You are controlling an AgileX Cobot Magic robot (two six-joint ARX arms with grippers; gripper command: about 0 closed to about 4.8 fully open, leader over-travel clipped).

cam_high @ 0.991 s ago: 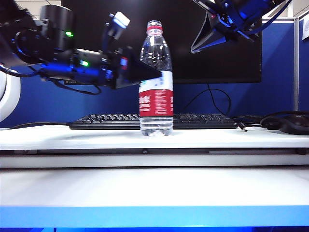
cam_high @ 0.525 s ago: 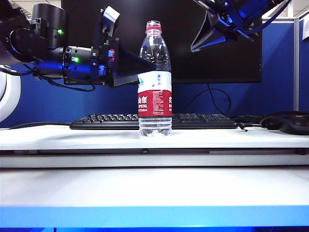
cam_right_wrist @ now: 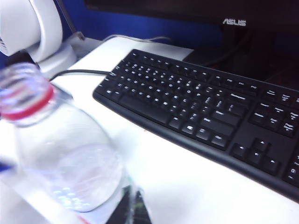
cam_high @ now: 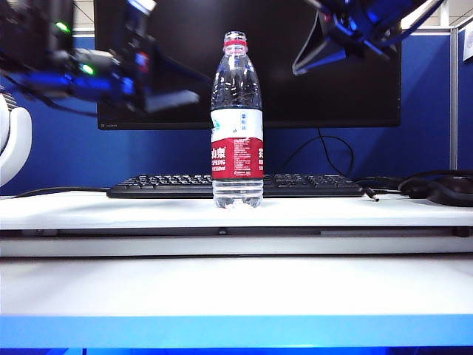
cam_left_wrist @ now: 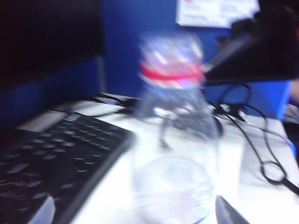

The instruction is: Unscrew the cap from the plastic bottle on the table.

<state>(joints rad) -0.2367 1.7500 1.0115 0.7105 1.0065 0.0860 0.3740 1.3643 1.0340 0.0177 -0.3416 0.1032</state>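
Clear plastic bottle (cam_high: pixel 237 126) stands capless; left claw (cam_high: pixel 166 100) open beside it, right claw (cam_high: pixel 314 63) shut above.

Plastic bottle (cam_high: pixel 237 122) on table (cam_high: pixel 236 285), keyboard (cam_high: pixel 236 186) behind.

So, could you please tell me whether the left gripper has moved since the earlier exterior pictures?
Yes. The left gripper has drawn back leftward, away from the clear plastic bottle, judged against the black monitor behind.
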